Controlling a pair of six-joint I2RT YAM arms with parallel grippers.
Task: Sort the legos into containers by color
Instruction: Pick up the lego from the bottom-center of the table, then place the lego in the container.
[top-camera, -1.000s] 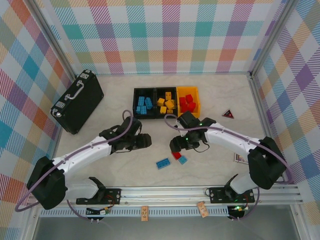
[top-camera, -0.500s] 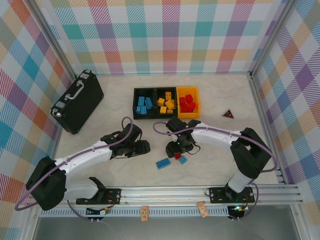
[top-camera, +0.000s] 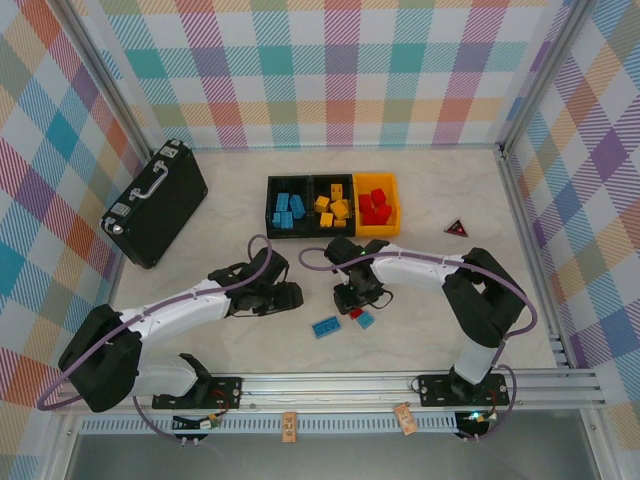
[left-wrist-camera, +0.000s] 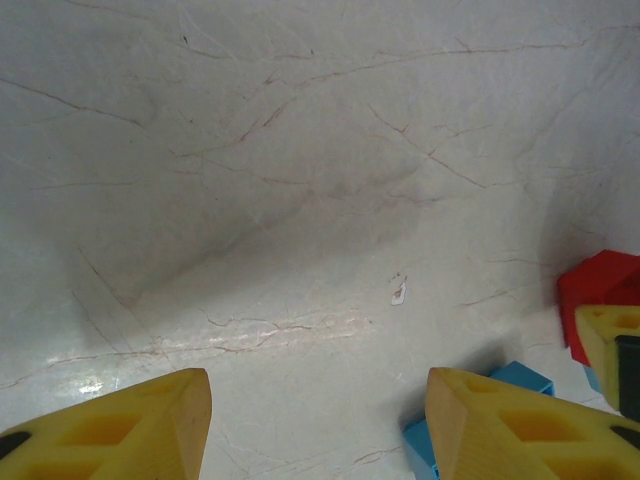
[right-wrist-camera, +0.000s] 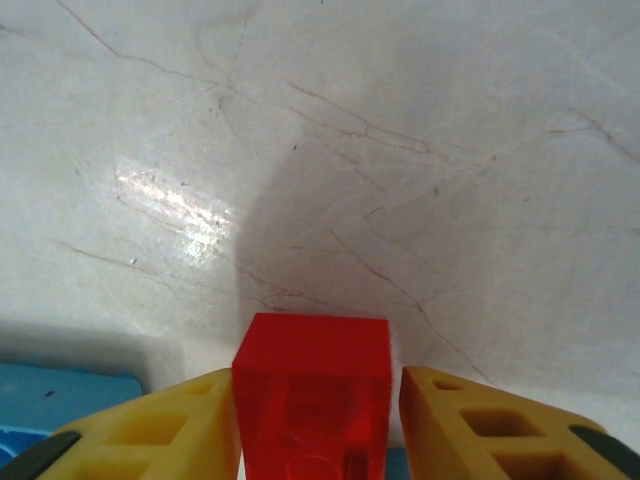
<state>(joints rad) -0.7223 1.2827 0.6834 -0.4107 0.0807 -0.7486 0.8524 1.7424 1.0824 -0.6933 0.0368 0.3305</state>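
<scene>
Pale tabletop (right-wrist-camera: 420, 130): right tool (right-wrist-camera: 318, 415) pinches glossy red lego (right-wrist-camera: 312, 352).

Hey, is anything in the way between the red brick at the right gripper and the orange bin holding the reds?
Nothing visible. Bare table lies between the red brick in the right gripper and the yellow-orange bin.

walls (top-camera: 320, 70): pastel plaid, loads of colours
table (top-camera: 230, 215): off-white, faint brownish veins
case (top-camera: 155, 205): black, silvery handle
bins: black bin (top-camera: 270, 205), second black bin (top-camera: 332, 179), yellow-orange bin (top-camera: 394, 205)
binned legos: blue legos (top-camera: 288, 210), yellow-orange legos (top-camera: 332, 208), red legos (top-camera: 373, 205)
loose ones: two blue bricks (top-camera: 325, 326), red brick (right-wrist-camera: 312, 390)
triangle piece (top-camera: 457, 227): dark, red middle
arms (top-camera: 170, 312): white and black, purple cables
finger pads (right-wrist-camera: 480, 430): yellow
</scene>
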